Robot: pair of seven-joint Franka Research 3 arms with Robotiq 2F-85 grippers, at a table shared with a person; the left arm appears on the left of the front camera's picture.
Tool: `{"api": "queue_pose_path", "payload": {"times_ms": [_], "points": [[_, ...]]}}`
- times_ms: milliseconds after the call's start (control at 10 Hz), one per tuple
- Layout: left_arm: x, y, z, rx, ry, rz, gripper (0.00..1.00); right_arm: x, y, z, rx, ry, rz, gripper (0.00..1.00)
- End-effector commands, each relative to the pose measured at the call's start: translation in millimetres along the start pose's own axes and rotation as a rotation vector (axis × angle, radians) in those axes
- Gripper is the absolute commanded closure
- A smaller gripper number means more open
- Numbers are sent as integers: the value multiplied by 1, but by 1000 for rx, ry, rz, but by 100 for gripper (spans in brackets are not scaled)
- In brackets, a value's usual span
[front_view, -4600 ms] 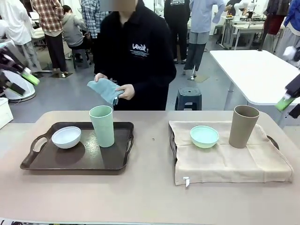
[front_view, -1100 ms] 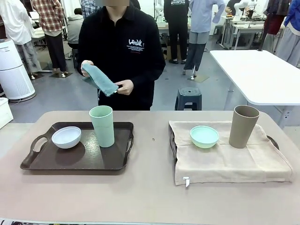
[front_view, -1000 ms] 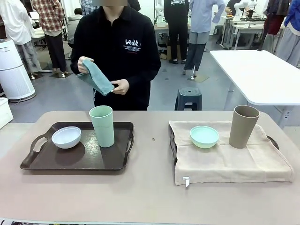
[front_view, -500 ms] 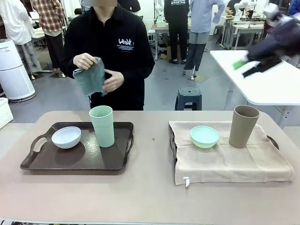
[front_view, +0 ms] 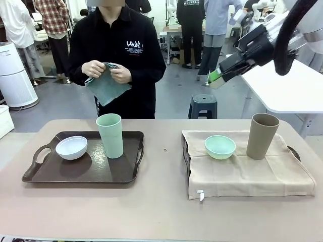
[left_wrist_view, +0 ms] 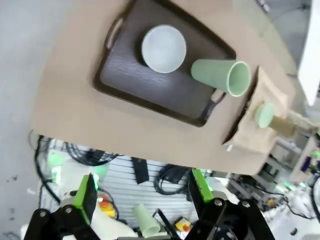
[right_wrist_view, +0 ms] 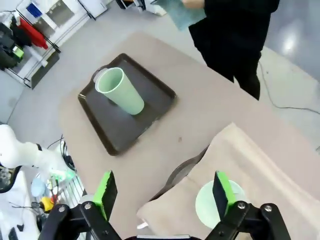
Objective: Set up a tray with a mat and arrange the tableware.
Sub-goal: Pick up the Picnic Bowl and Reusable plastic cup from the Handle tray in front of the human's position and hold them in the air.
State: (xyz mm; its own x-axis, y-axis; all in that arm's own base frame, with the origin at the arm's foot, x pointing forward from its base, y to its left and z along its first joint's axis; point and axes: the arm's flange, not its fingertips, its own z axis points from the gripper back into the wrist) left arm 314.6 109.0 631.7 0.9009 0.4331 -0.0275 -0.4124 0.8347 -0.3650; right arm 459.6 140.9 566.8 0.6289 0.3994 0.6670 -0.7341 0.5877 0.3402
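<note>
Overhead, left gripper and right gripper hang spread, empty; mint cup stands at three o'clock of white bowl on tray.

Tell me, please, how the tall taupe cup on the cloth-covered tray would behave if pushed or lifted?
The taupe cup is tall with a narrower base, so a push near its rim would probably tip it. It stands on the beige mat, which may bunch rather than let it slide. Its smooth wall might slip in a grip.
</note>
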Motion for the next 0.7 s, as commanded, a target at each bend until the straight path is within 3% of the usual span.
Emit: {"api": "queue_pose_path", "payload": {"times_ms": [0,100,400,500,600], "points": [[-1,-7,-4,45,-3,2,4,-12,-6,-5,89,-29,50,0],[16,-21,-20,62,72,26,4,-4,-3,-23,206,-13,200,0],[42,-86,-86,247,69,58,4,32,1,-162,420,-4,286,0],[53,-97,-110,265,-20,110,4,31,4,-200,459,-40,301,0],[66,-106,-127,205,-162,76,4,33,-1,-218,397,-113,266,0]]}}
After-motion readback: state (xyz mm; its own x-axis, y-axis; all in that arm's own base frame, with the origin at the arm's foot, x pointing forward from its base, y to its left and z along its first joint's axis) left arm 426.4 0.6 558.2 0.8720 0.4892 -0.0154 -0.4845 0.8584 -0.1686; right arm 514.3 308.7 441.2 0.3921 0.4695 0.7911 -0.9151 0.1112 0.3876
